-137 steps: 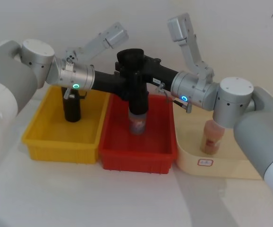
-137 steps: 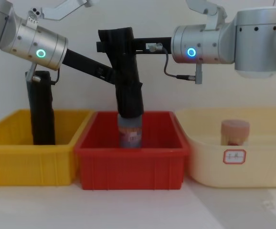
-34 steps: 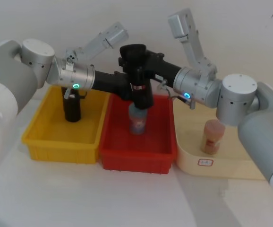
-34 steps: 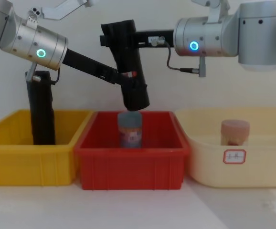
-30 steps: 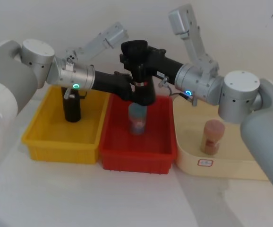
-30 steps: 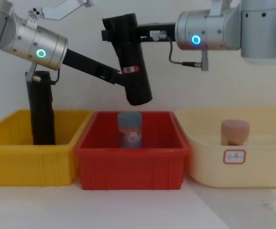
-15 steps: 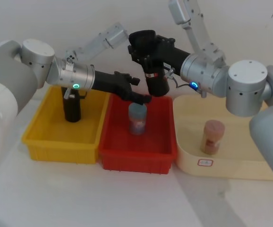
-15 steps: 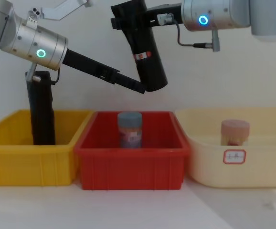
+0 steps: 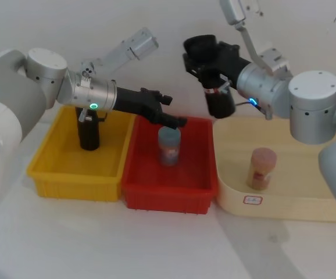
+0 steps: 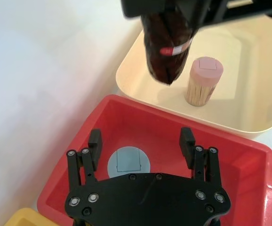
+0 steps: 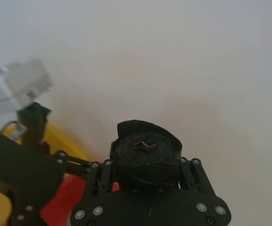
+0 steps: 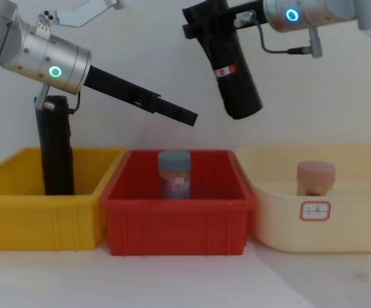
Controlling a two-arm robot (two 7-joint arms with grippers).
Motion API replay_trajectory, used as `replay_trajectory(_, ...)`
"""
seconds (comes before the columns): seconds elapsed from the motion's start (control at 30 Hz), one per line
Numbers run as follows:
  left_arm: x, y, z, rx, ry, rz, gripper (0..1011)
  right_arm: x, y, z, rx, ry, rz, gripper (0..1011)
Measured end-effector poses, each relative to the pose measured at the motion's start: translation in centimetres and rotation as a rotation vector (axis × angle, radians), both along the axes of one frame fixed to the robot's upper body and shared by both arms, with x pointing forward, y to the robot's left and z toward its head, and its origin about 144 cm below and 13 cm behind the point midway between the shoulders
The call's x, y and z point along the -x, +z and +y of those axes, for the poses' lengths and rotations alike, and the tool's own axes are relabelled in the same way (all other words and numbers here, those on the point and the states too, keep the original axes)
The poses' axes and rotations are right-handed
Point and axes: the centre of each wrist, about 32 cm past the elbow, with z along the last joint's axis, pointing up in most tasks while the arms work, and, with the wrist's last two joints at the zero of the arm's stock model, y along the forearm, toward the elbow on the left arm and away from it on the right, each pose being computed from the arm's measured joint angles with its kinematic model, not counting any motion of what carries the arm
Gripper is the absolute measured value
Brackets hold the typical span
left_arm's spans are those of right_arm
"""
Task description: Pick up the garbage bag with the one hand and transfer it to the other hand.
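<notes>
**Bag handed over, left gripper empty**

The handover looks done. Nearest, the left gripper [image 9: 171, 113] hangs spread and empty above the blue-lidded jar [image 12: 174, 173] at the red bin's [image 9: 156, 200] back edge, arm stretched level. Farther off, the right gripper [image 11: 148, 188] clamps the garbage bag [image 12: 230, 70] near its upper end, holding it tilted in the air above the seam between the red and cream bins [image 9: 284, 209].

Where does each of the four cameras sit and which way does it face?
Head view: high, looking down at three bins; both arms show, right end effector gripping the garbage bag.
Chest view: low, looking across the red bin; both arms.
Left wrist view: above the blue-lidded jar; open left end effector.
Right wrist view: facing the wall; its fingers clamp the roll's end.
Shared: head and chest views both show the other black roll in the yellow bin.
</notes>
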Motion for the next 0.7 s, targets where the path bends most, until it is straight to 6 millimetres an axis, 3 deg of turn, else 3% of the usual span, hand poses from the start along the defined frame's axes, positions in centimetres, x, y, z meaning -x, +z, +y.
replay_trajectory(0.43, 0.0, 0.0, 0.0, 0.0, 0.0, 0.0, 1001, 1.3, 0.6, -1.3, 0.045, -0.2, 0.017, 586)
replay_trajectory(0.7, 0.0, 0.0, 0.0, 0.0, 0.0, 0.0, 1001, 1.8, 0.7, -2.1, 0.064, -0.286, 0.025, 798)
